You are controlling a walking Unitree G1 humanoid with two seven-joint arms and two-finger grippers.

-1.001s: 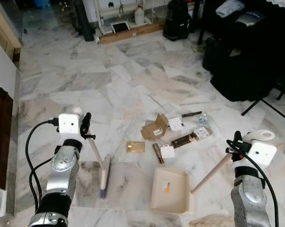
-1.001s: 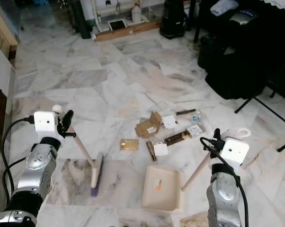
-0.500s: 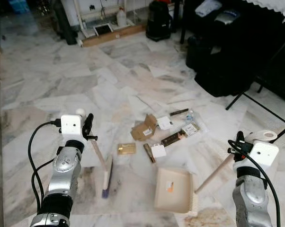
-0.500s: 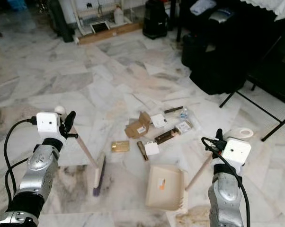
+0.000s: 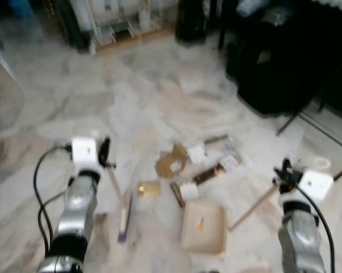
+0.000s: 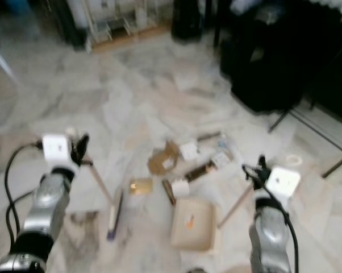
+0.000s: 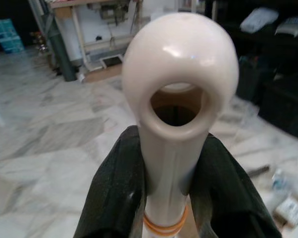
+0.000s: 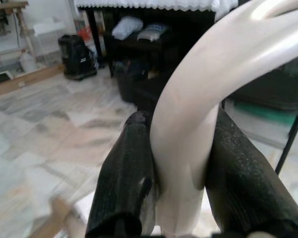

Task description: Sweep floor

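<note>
You're basically at the start of the sweep here. Your left gripper (image 5: 105,152) has its fingers (image 7: 114,188) clamped on the top of the broom handle (image 5: 116,183), and the broom head (image 5: 124,217) sits on the marble floor (image 5: 86,96) just to the left of the mess. Your right gripper (image 5: 284,172) is clamped the same way on the dustpan handle (image 5: 253,207), with the dustpan (image 5: 203,228) lying flat on the floor right below the litter.

Nothing looks swept yet, as far as I can tell. The whole pile is still loose on the floor: a torn cardboard box (image 5: 171,161), a small gold packet (image 5: 149,188), a white card (image 5: 188,189), a dark wrapper (image 5: 209,173) and a few more bits near it that are too blurry to name. There's something small and orange inside the pan (image 5: 200,224), can't say what. So pretty much everything is left: pull the litter toward the pan mouth, then lift it out.

Stuff to watch: the black bags (image 5: 279,62) on the right, and a thin black stand leg (image 5: 307,116) running across the floor between them and your right arm. The head views are smeared, so don't trust fine positions.
</note>
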